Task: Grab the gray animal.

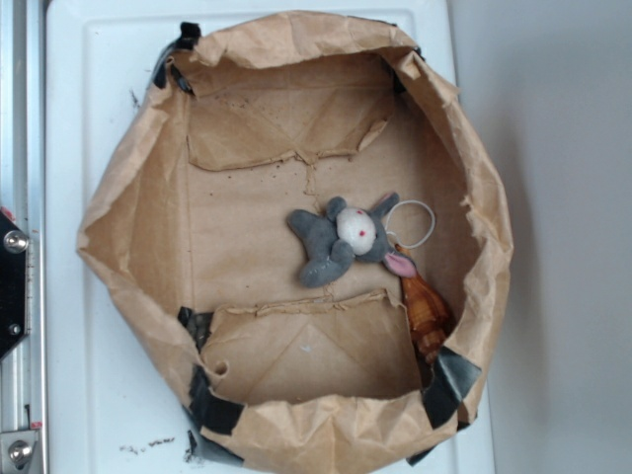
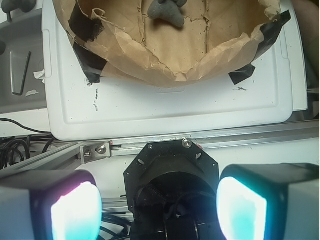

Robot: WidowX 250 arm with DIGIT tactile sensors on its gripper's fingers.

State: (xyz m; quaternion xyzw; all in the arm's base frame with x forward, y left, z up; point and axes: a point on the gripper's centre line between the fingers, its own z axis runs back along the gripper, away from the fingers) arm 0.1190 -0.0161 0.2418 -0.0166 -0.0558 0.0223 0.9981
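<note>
The gray animal [image 1: 343, 240] is lying well ahead of the jaws, on the floor of the brown paper bag [image 1: 128, 227], which is folded open like a basin on a white tray [image 2: 165, 107]. The jaws are standing released and empty: in the wrist view the gripper [image 2: 159, 205] is showing two glowing pads [image 2: 75, 210] set far apart, with nothing between them. They are hanging back over the metal rail [image 2: 200, 142] at the tray's near edge, outside the bag altogether. Only the toy's gray lower body is peeking in at the top of the wrist view. In the exterior view the toy is lying sprawled, white face up, its white loop cord [image 1: 415, 222] trailing on the far side. A brown seashell [image 1: 427, 314] is sitting just beside its pink-lined ear, possibly touching it. The approach step is in hand, by my judgement. The next move is calling for travel forward over the bag's crumpled rim, then a descent onto the gray body, keeping clear of the shell.
</note>
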